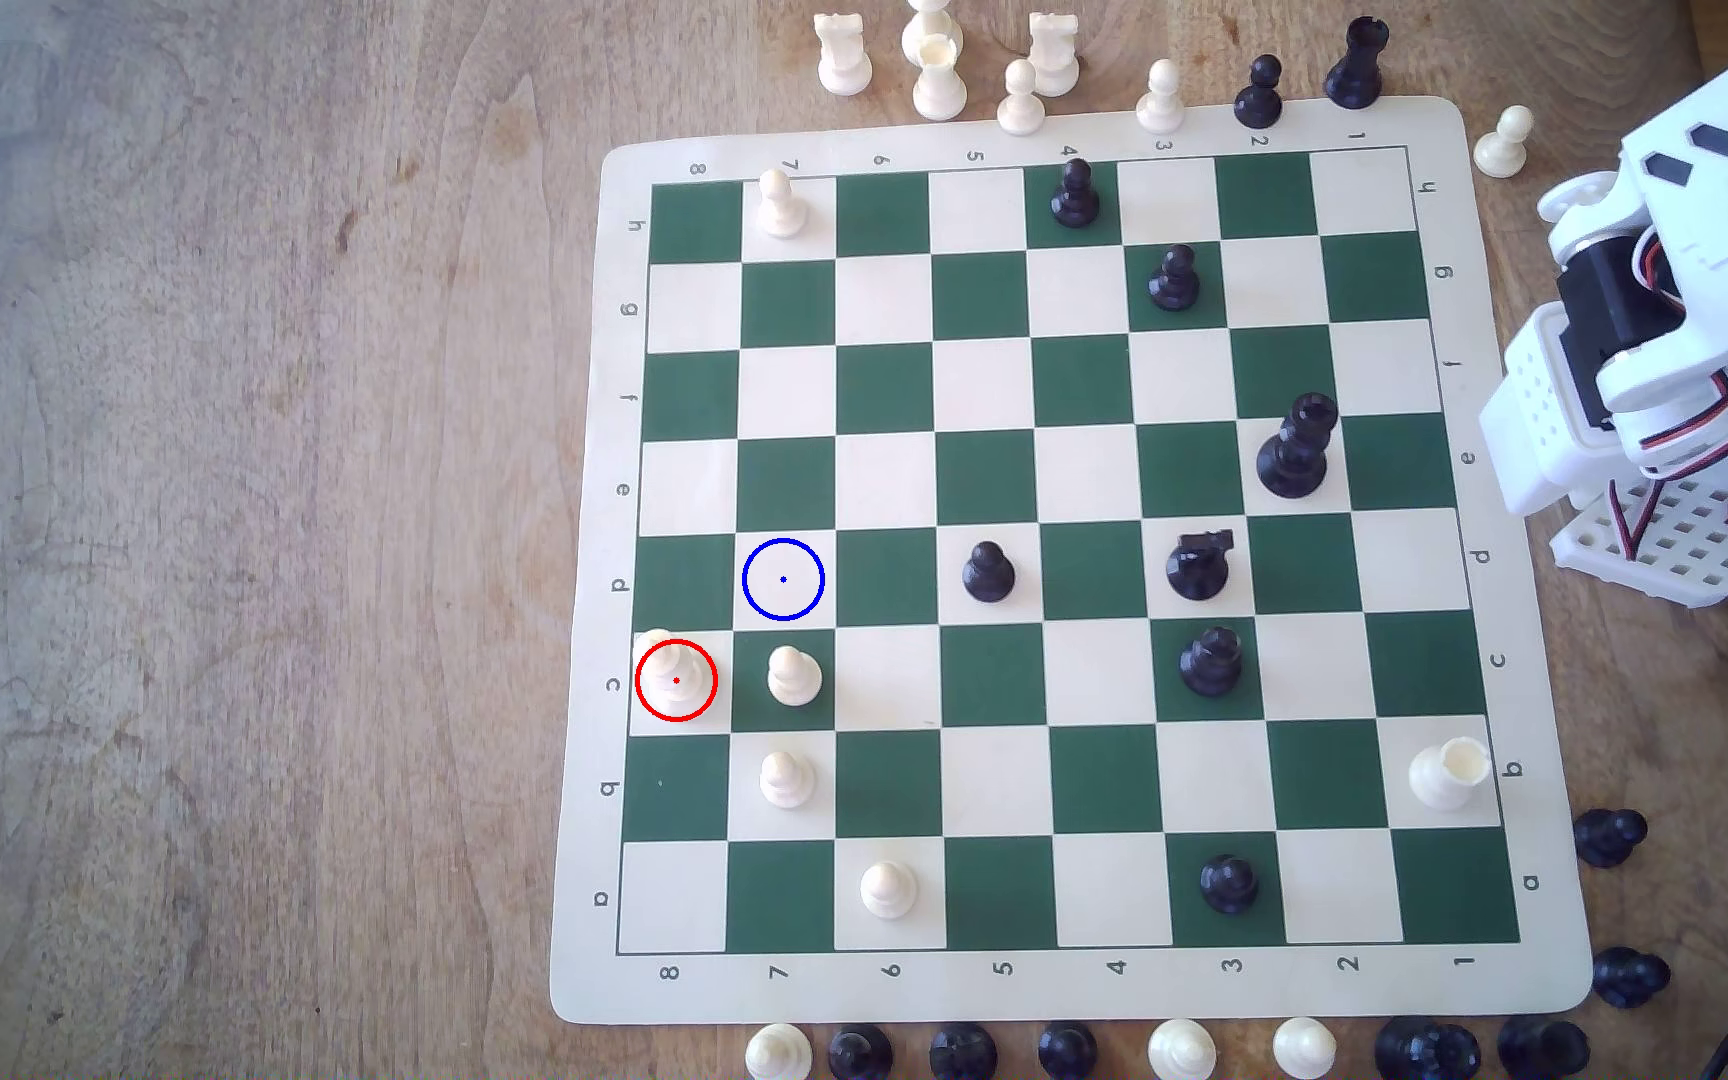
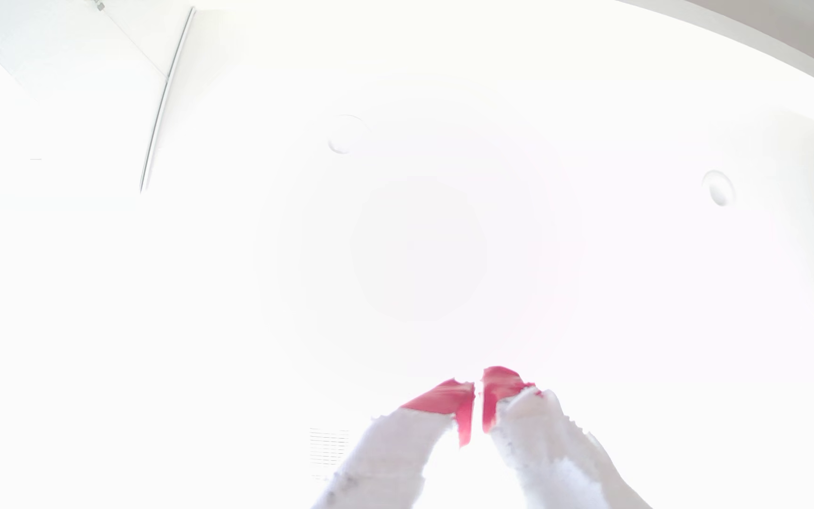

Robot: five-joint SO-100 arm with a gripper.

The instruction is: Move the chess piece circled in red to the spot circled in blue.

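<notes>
Your red-ringed cream piece [image 1: 671,670] stands upright on its cream square at the board's [image 1: 1047,992] edge on the exterior view's left, diagonally beside the blue-ringed square [image 1: 783,579]. Your gripper [image 2: 478,386] holds nothing, tips nearly together.

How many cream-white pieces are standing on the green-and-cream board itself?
6: cream-white plastic pawns on h7, c7, b7 and a6; the taller red-circled piece on c8; a hollow-topped cream piece on b1. None seems hidden.
</notes>
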